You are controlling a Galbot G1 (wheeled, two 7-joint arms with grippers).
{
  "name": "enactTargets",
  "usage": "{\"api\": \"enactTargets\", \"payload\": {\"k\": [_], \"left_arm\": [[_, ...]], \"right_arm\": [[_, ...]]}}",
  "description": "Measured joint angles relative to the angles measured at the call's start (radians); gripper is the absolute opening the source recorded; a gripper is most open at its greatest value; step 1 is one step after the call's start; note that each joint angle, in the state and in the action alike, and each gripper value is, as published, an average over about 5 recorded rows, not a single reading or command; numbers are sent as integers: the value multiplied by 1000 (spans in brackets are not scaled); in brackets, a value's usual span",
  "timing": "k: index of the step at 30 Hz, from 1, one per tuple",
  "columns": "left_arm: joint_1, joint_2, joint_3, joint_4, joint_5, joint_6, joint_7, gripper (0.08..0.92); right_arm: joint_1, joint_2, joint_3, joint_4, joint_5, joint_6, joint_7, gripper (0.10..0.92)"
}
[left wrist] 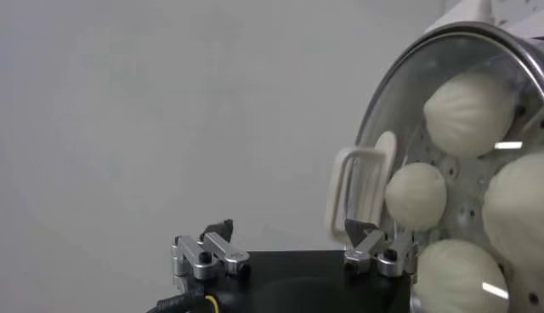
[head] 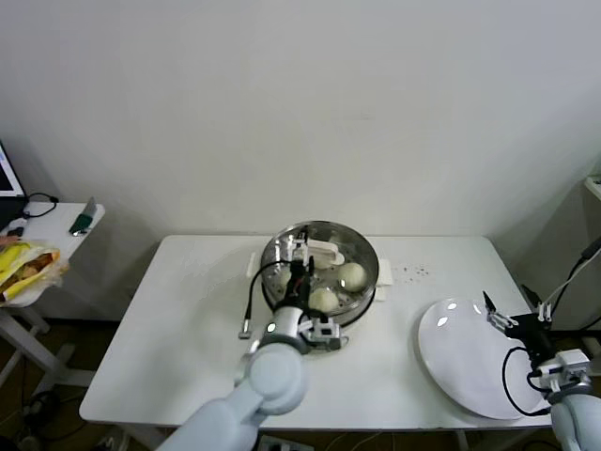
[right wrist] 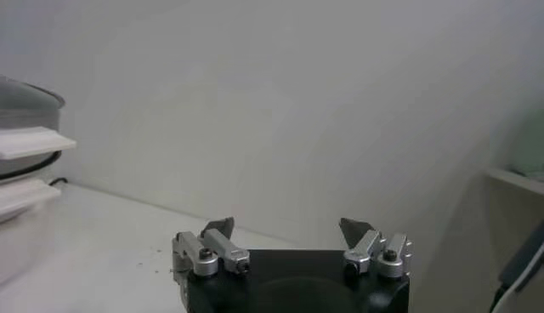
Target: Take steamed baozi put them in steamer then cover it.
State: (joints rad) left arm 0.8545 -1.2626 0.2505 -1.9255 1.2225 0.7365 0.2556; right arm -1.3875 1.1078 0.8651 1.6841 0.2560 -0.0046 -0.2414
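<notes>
I have the left arm reaching forward over the middle of the table (head: 188,319), its wrist held level at the near edge of the steamer (head: 366,282). The left gripper (head: 300,268) sits above the lid (head: 324,235), just beside the lid's cream handle (head: 322,251), and my wrist camera shows its fingers (left wrist: 217,231) spread wide with nothing between them; the handle (left wrist: 361,191) stands free next to one fingertip, not clamped.

The lid is on the steamer, seated over the rim as far as I can see. Through the glass I count four baozi (left wrist: 415,196) on the perforated floor in the wrist view; from the head camera only some of them (head: 351,275) show clearly.

The right arm is parked at the right edge of the table. Its gripper (head: 496,315) hangs over the far rim of the white plate (head: 460,362), pointing forward toward the back wall, fingers (right wrist: 219,226) wide apart and holding nothing. Whether it touches the plate I cannot tell.
</notes>
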Motion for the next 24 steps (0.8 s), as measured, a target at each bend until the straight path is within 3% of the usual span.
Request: {"api": "enactTargets", "payload": {"k": [8,17,24], "left_arm": [[133,75,-127,-148,-154,0,-105,823],[334,82,-423,-221,-579,-10,-260,823],[481,35,-649,-203,-932,-200,-317,823]], "right_arm": [[-1,9,-13,15,4,-18,1,823],[-6,27,-32,22,3,-15,-12,823],[-24,48,-40,34,3,-1,-27,823]]}}
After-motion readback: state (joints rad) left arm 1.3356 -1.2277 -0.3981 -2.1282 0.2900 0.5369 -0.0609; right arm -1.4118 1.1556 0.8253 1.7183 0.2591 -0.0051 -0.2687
